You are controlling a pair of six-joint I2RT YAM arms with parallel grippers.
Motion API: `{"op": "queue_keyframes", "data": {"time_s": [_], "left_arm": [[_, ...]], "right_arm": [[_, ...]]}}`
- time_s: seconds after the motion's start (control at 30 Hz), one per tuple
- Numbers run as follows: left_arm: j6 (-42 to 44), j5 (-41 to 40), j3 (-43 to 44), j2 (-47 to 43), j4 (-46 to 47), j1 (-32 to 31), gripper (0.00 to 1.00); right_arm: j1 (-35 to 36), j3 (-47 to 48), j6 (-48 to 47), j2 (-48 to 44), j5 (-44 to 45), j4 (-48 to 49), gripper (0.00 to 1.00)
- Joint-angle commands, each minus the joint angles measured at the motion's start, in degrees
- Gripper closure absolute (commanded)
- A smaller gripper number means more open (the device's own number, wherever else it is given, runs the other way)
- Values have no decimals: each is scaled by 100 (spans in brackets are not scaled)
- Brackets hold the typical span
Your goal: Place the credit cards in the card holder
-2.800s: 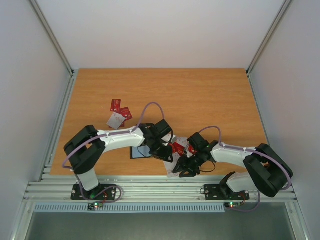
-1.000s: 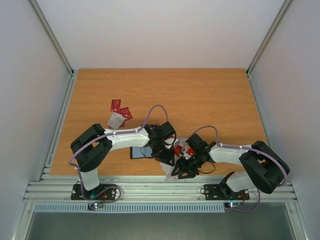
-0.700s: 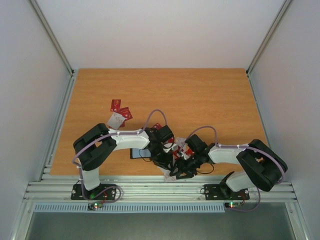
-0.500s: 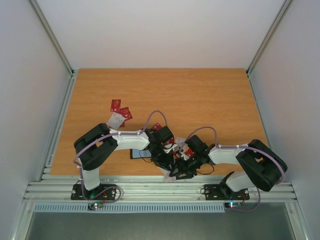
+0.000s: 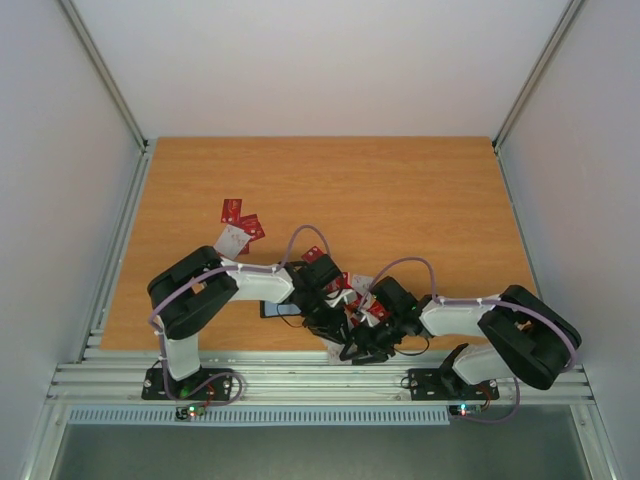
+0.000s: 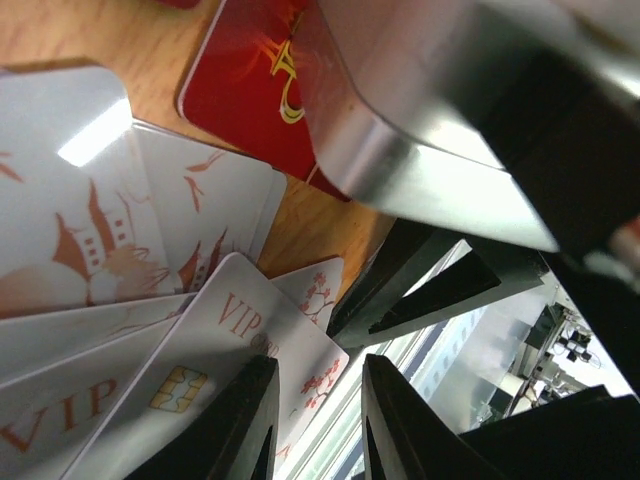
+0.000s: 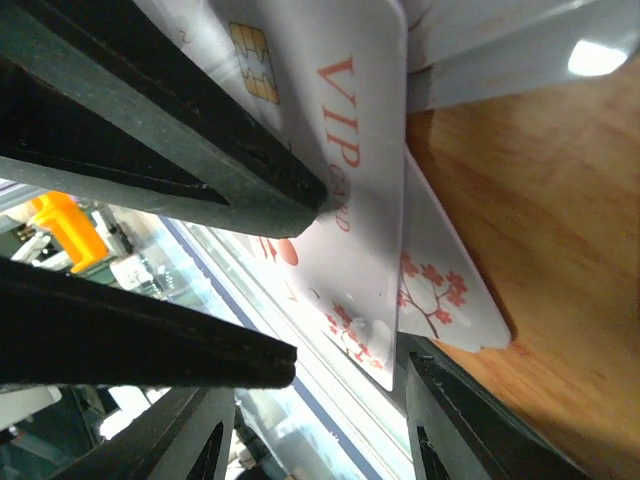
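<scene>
Several white credit cards (image 6: 90, 250) lie fanned at the table's front edge beside a red one (image 6: 255, 80). A white VIP card (image 6: 205, 345) (image 7: 350, 150) sticks out over the edge. My left gripper (image 6: 318, 372) (image 5: 338, 333) is open, one finger resting on that card and its corner showing in the gap. My right gripper (image 7: 320, 385) (image 5: 357, 349) is open too, facing the left one, the card's corner just inside its right finger. A blossom-printed card (image 7: 440, 290) lies underneath. The black card holder (image 5: 272, 308) is half hidden under my left arm.
More red and white cards (image 5: 238, 228) lie at the back left, and a single red one (image 5: 313, 255) sits behind my left wrist. Aluminium rails (image 5: 300, 378) run directly below the table's front edge. The two grippers crowd each other there.
Both grippers have edged towards the front edge, the left slightly more than the right. The left jaws have narrowed slightly.
</scene>
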Motion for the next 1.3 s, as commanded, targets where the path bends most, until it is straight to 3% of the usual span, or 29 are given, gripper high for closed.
{"op": "queue_keyframes", "data": {"time_s": [0.0, 0.3, 0.47, 1.0, 1.27], "left_arm": [[-131, -596, -276, 122, -147, 71, 73], [80, -764, 233, -836, -1085, 114, 72], [277, -999, 418, -1170, -1632, 137, 72], [661, -1195, 21, -448, -1422, 137, 73], [539, -1165, -183, -239, -1154, 137, 73]], "right_arm": [[217, -131, 71, -67, 334, -750, 51], [538, -126, 149, -748, 1011, -1040, 49], [759, -148, 566, -804, 1222, -629, 48], [1249, -50, 1024, -102, 1535, 184, 49], [1250, -5, 1094, -156, 1427, 271, 59]]}}
